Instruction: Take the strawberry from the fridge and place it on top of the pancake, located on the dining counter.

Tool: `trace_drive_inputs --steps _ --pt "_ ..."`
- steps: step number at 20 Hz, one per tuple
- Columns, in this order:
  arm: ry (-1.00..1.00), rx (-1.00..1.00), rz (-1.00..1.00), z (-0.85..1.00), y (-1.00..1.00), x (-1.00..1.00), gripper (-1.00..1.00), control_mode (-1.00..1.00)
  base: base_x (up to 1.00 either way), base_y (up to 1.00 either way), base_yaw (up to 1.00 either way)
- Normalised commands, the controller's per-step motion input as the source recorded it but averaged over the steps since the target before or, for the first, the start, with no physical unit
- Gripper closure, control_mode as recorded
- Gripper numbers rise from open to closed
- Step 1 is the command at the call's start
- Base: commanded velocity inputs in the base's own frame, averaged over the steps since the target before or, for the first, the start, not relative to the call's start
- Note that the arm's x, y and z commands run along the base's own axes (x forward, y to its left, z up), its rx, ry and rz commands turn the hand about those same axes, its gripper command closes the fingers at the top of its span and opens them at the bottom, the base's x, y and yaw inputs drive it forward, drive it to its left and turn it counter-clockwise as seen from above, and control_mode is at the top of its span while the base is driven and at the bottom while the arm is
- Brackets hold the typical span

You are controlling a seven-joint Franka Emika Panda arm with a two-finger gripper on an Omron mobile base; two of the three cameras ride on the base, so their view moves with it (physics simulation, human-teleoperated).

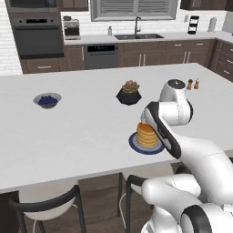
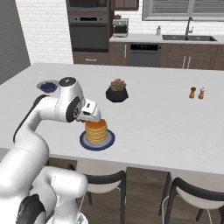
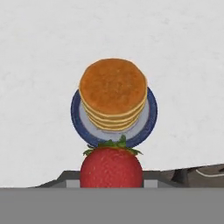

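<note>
In the hand view, the strawberry [image 3: 111,167] covers the fingers; only grey stubs show at each side of it, and its lower edge is cut off. In the left base view, the arm's wrist hides the gripper and the near right part of the plate [image 1: 136,146]. In the right base view, the gripper [image 2: 97,117] is partly seen at the upper left rim of the pancakes [image 2: 96,131]; its fingertips are too small to make out there.

The fingers are closed on the strawberry, leafy cap pointing away from the hand. The fruit sits between them, held above the counter [image 2: 157,118].

Ahead of the fingers and below them stands the pancake stack on a blue-rimmed plate. The strawberry is near the stack's edge, not touching it. Beyond the stack lies bare white counter top.
</note>
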Motion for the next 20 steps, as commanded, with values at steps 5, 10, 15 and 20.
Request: trace_drive_inputs --steps 5,10,15,20 --pt "0.04 0.00 -0.02 -0.30 -0.17 0.98 1.00 -1.00 0.00 0.00 0.00" --pt "0.04 0.00 0.00 -0.03 0.00 0.56 1.00 -1.00 0.00 0.00 0.00" --pt "0.01 0.00 0.00 -0.36 0.00 0.09 1.00 -1.00 0.00 0.00 0.00" --pt "0.03 0.00 0.00 -0.16 0.00 0.00 1.00 -1.00 0.00 0.00 0.00"
